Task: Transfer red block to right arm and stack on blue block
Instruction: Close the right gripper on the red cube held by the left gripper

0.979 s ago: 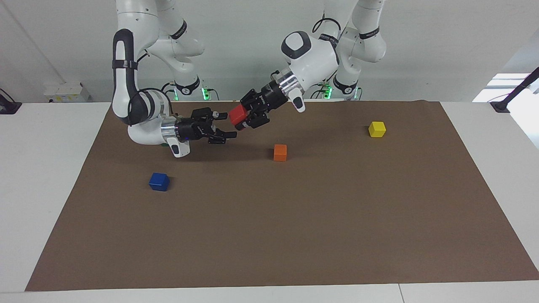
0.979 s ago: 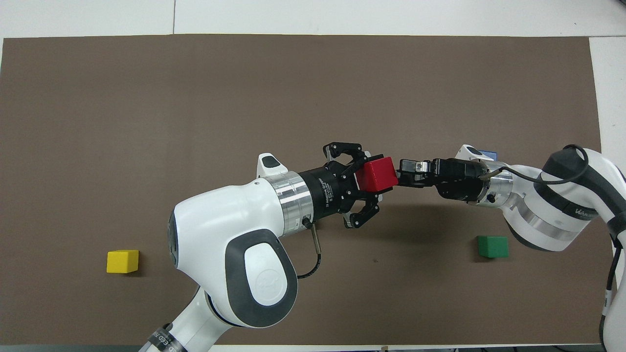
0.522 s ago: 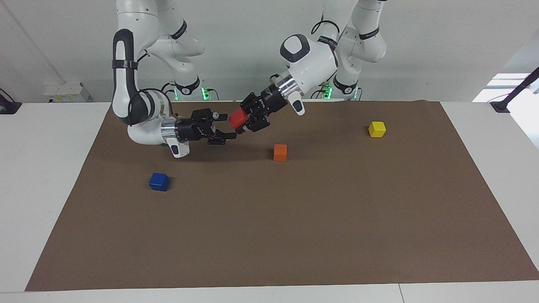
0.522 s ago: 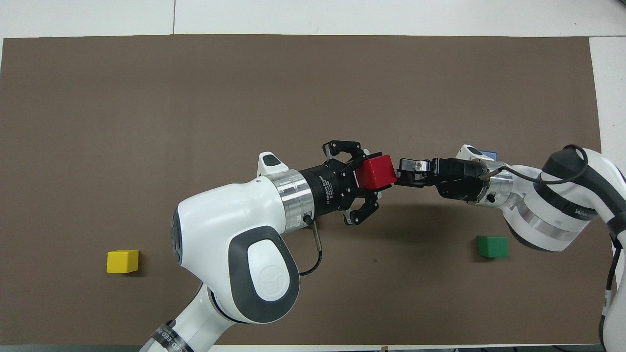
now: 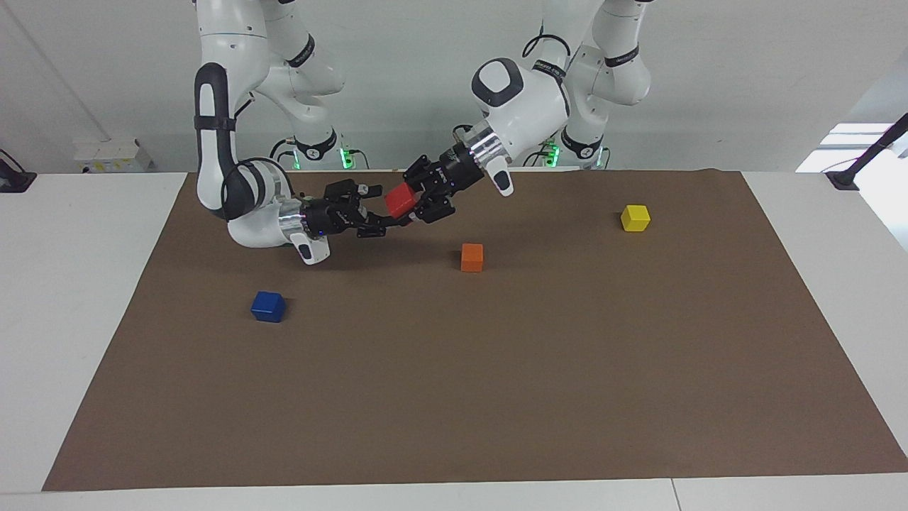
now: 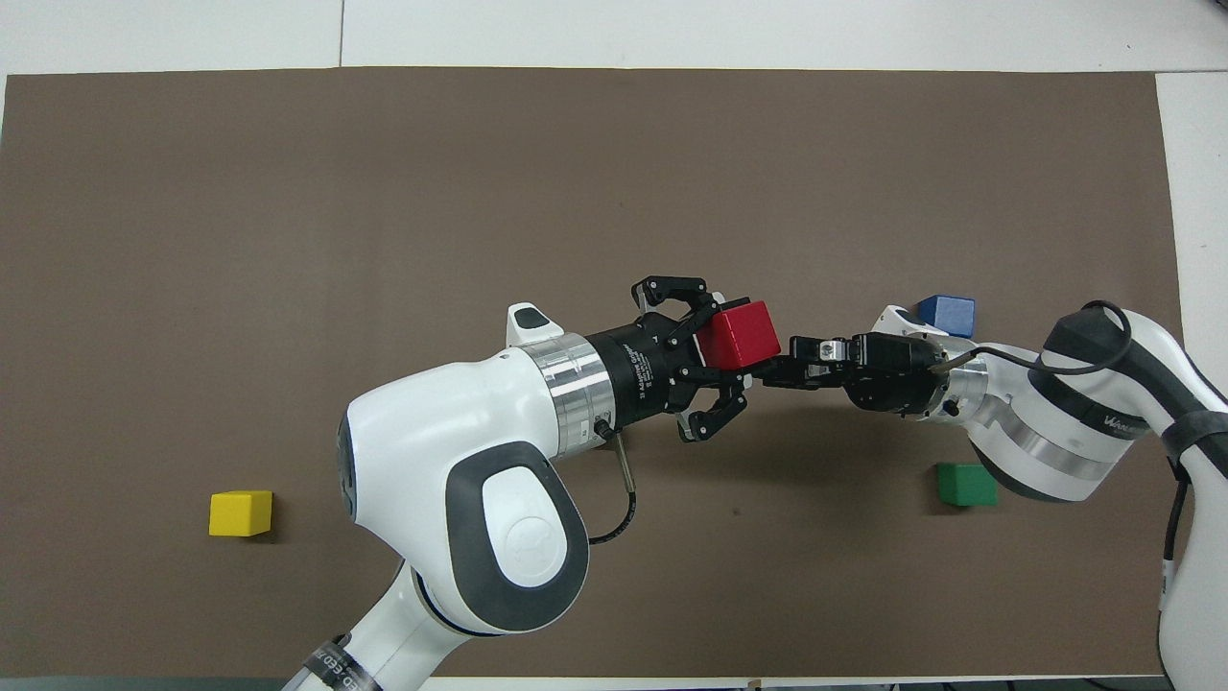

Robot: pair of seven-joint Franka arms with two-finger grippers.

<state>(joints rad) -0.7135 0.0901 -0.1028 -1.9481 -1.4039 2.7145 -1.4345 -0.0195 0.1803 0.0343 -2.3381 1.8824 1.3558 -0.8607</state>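
In the facing view, the blue block (image 5: 268,306) sits lower left on the mat. Above it, mid-air, the left gripper (image 5: 417,200) clamps the red block (image 5: 399,200); the right gripper (image 5: 379,216), jaws spread, has closed in and perhaps touches it: handover imminent

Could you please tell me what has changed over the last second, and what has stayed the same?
The right gripper, open, has moved in toward the red block, its fingers now reaching beside and under it. The left gripper still holds the block up over the mat, barely shifted. Nothing has been let go. The blue block, orange, yellow and green cubes have not moved.
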